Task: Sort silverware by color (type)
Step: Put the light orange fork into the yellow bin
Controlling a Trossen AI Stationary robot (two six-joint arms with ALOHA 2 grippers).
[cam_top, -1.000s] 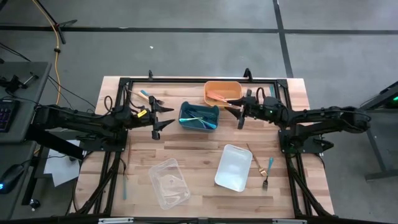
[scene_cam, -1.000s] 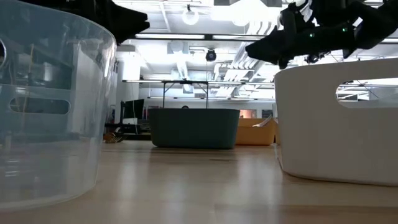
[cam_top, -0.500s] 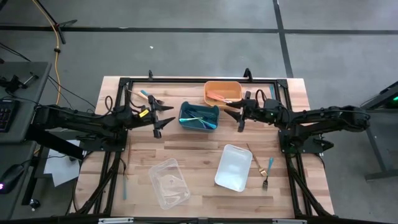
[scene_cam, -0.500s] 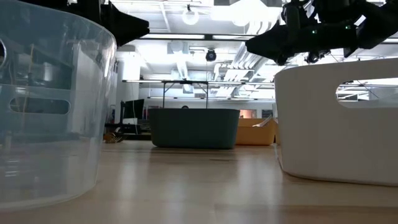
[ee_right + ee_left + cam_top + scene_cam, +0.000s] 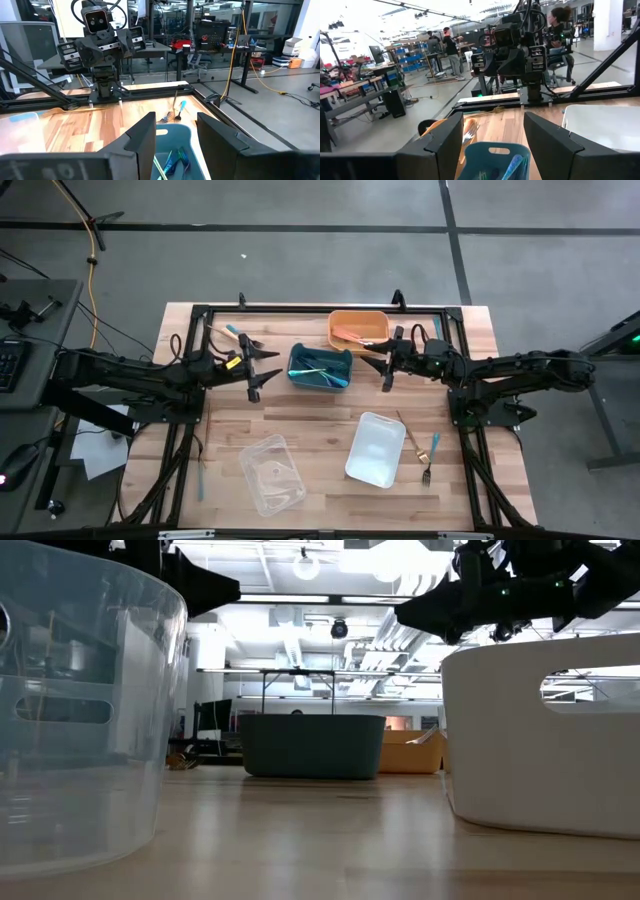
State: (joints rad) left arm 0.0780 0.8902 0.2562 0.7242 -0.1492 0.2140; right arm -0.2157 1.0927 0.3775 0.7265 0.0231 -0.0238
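Grippers hover either side of your teal bin [image 5: 320, 367]; left gripper [image 5: 262, 369] spread, empty; right gripper [image 5: 379, 362] likewise spread, empty.

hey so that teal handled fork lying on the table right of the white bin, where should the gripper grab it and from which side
Grip the teal-handled fork at mid-handle, coming straight down from above. It lies flat on the wood, handle toward the far edge and tines toward the near one, so set the fingers across its narrow width. The gold-handled piece and the white bin lie to its left; the right gripper, open, hovers nearest.
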